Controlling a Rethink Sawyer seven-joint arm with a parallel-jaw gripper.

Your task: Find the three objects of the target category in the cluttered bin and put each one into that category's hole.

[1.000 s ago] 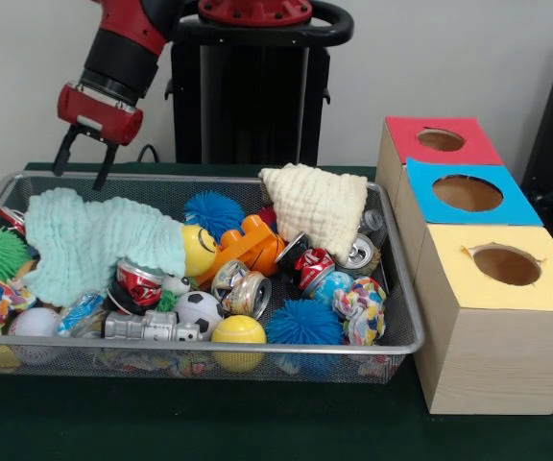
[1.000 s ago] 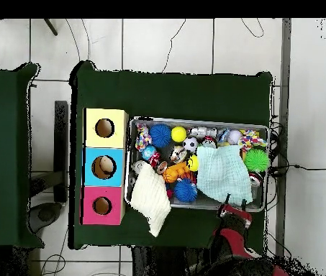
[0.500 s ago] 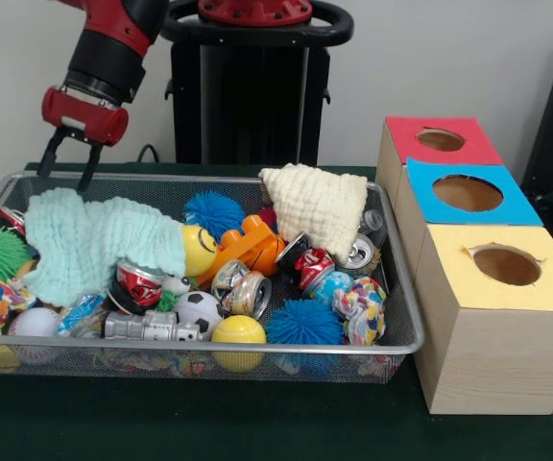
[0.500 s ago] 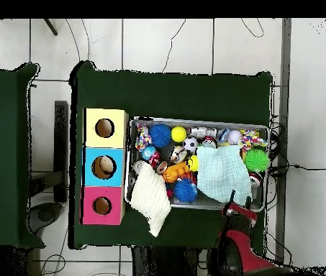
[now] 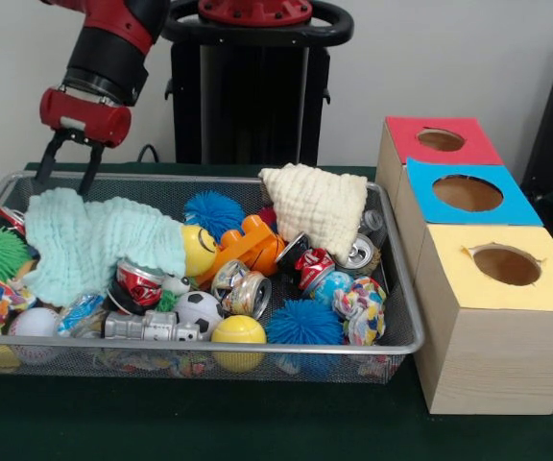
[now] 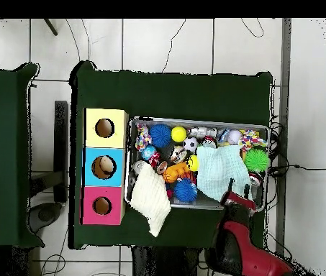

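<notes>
Front view: tool (image 5: 64,177) barely shifted above mint cloth (image 5: 99,240).

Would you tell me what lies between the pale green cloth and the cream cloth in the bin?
In the front view, a blue spiky ball and an orange toy lie between the pale green cloth and the cream cloth.

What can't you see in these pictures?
- Front view: whatever lies under the mint cloth and the cream cloth is covered.
- Front view: the insides of the three boxes' holes are only partly in view.
- Overhead view: the toys in the bin are too small to name.
</notes>
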